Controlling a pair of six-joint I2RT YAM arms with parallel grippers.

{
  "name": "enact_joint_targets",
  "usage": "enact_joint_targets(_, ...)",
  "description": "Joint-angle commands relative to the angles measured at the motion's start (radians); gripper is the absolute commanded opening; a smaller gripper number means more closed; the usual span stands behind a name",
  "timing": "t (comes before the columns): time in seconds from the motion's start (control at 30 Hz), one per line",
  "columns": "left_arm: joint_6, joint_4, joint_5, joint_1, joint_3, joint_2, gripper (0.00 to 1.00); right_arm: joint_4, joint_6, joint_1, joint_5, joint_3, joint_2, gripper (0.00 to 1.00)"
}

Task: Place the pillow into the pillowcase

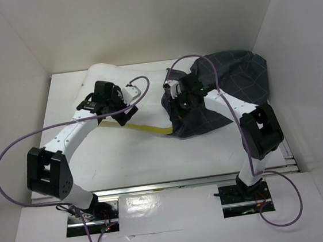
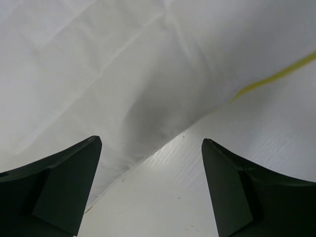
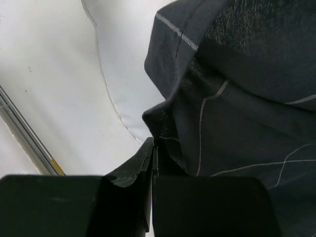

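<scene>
The white pillow (image 1: 147, 102) lies at the back middle of the table, with its yellow trim (image 1: 145, 128) along its near edge. The dark grid-patterned pillowcase (image 1: 233, 87) lies crumpled to its right, its left edge meeting the pillow's right end. My left gripper (image 1: 123, 118) hovers open over the pillow's near edge. In the left wrist view the pillow (image 2: 128, 69) fills the upper part, and nothing is between the gripper's (image 2: 150, 140) fingers. My right gripper (image 1: 176, 109) is shut on the pillowcase's left edge. The right wrist view shows the gripper (image 3: 154, 145) pinching a fold of pillowcase (image 3: 237, 98) beside the pillow (image 3: 123, 49).
White walls (image 1: 15, 49) close in the table (image 1: 154, 162) on the left, back and right. A metal rail (image 1: 157, 186) runs along the near edge. Purple cables (image 1: 14, 148) loop off both arms.
</scene>
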Motion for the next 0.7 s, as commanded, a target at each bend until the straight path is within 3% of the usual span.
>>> enact_joint_targets(0.0, 0.205, -0.051, 0.157, 0.003, -0.063, -0.085, 0.97, 0.043, -0.008, 0.006, 0.009, 0.064, 0.015, 0.00)
enact_joint_targets(0.17, 0.527, -0.086, 0.289, 0.012, -0.155, -0.164, 1.00, 0.023, -0.008, 0.006, -0.012, 0.096, 0.044, 0.00)
enact_joint_targets(0.3, 0.675, 0.055, 0.303, 0.012, -0.278, -0.185, 1.00, 0.023, -0.008, 0.006, -0.021, 0.116, 0.053, 0.00)
enact_joint_targets(0.47, 0.589, 0.360, 0.245, 0.012, -0.302, -0.075, 1.00, 0.023, -0.008, 0.006, -0.040, 0.125, 0.062, 0.00)
enact_joint_targets(0.67, 0.444, 0.449, 0.220, 0.012, -0.155, 0.103, 0.99, 0.013, -0.008, 0.006, -0.049, 0.159, 0.090, 0.00)
